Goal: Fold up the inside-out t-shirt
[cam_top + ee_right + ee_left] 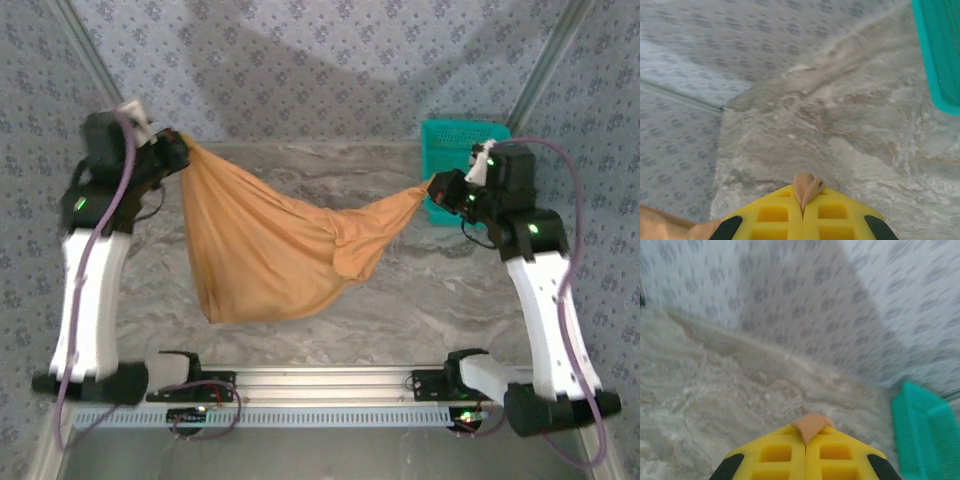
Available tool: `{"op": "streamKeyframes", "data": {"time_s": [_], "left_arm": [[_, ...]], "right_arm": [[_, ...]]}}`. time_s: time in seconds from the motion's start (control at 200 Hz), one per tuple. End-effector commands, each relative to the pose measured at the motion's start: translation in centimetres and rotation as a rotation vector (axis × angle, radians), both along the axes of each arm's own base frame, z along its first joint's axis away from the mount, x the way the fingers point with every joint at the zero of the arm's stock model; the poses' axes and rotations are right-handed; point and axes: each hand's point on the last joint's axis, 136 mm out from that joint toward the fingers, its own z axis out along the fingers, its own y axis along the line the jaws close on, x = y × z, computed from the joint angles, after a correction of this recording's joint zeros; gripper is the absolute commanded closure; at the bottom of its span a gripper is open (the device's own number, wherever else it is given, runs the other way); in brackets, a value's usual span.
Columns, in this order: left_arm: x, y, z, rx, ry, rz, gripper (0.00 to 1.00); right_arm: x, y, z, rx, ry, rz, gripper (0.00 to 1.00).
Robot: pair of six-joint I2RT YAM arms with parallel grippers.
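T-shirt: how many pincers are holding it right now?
2. The left pincer clamps the t-shirt at its left end, the right pincer clamps its right end beside the teal basket; the cloth sags between them.

I see the orange-tan t-shirt (262,262) hanging above the table (430,300), strung up by two ends like a hammock. Its wide left part drapes low toward the table's near half. Its right part pulls into a narrow twisted strip, with bunched folds mid-span.
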Motion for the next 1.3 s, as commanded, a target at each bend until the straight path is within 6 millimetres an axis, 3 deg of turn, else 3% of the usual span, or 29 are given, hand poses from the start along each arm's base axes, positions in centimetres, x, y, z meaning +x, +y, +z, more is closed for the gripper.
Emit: {"op": "streamKeyframes", "data": {"time_s": [0.0,0.05,0.095,0.14,0.185,0.245,0.345,0.41,0.475,0.545,0.65,0.775,0.849,1.029,1.129,1.189,1.249,1.294], "left_arm": [[7.4,-0.4,-10.6,0.029,0.249,-0.007,1.00],[10.0,-0.2,-13.6,0.048,0.323,0.006,1.00],[11.9,-0.2,-15.7,0.061,0.378,0.012,1.00],[13.1,-0.4,-16.7,0.072,0.419,0.008,0.85],[13.5,-0.3,-17.8,0.104,0.467,0.020,0.65],[12.8,-0.1,-18.7,0.161,0.518,0.042,0.46],[9.1,-0.2,-20.0,0.216,0.577,0.043,0.44],[5.3,-0.5,-21.8,0.218,0.614,0.037,0.45],[1.3,-1.0,-23.2,0.175,0.619,0.036,0.46],[-2.9,-1.7,-25.0,0.109,0.621,0.019,0.46],[-7.7,-1.9,-27.1,0.040,0.629,0.021,0.46],[-11.7,-2.3,-29.9,-0.009,0.679,0.016,0.43],[-12.6,-2.8,-31.9,-0.025,0.684,0.010,0.38],[-14.3,-2.9,-37.2,-0.020,0.788,0.026,0.37],[-14.5,-2.9,-39.0,-0.009,0.829,0.028,0.39],[-14.3,-3.0,-39.4,-0.002,0.841,0.022,0.47],[-14.1,-3.0,-39.2,0.010,0.841,0.016,0.67],[-13.9,-2.8,-38.8,0.025,0.833,0.016,0.84]], "right_arm": [[4.7,-1.8,-7.2,-0.013,0.160,-0.129,0.96],[6.6,-2.4,-9.9,-0.022,0.219,-0.170,0.91],[8.4,-2.6,-11.5,-0.022,0.251,-0.180,0.77],[9.9,-2.2,-12.8,-0.020,0.288,-0.170,0.58],[10.5,-1.6,-13.9,-0.031,0.336,-0.145,0.47],[10.5,-0.4,-15.0,-0.050,0.377,-0.090,0.42],[8.1,1.5,-16.7,-0.106,0.410,-0.001,0.40],[5.5,2.7,-18.1,-0.127,0.432,0.042,0.40],[2.7,3.9,-19.5,-0.159,0.438,0.083,0.41],[-1.0,5.3,-22.4,-0.191,0.480,0.151,0.44],[-5.1,7.4,-25.3,-0.234,0.528,0.230,0.48],[-7.0,10.5,-27.1,-0.243,0.524,0.300,0.49],[-7.5,11.6,-27.9,-0.265,0.529,0.318,0.47],[-7.1,13.6,-30.5,-0.253,0.578,0.319,0.47],[-6.3,14.2,-31.6,-0.248,0.593,0.309,0.58],[-5.8,14.3,-31.6,-0.258,0.592,0.308,0.74],[-5.6,14.3,-31.1,-0.276,0.589,0.321,0.93],[-5.5,14.1,-30.2,-0.299,0.576,0.329,1.00]]}}
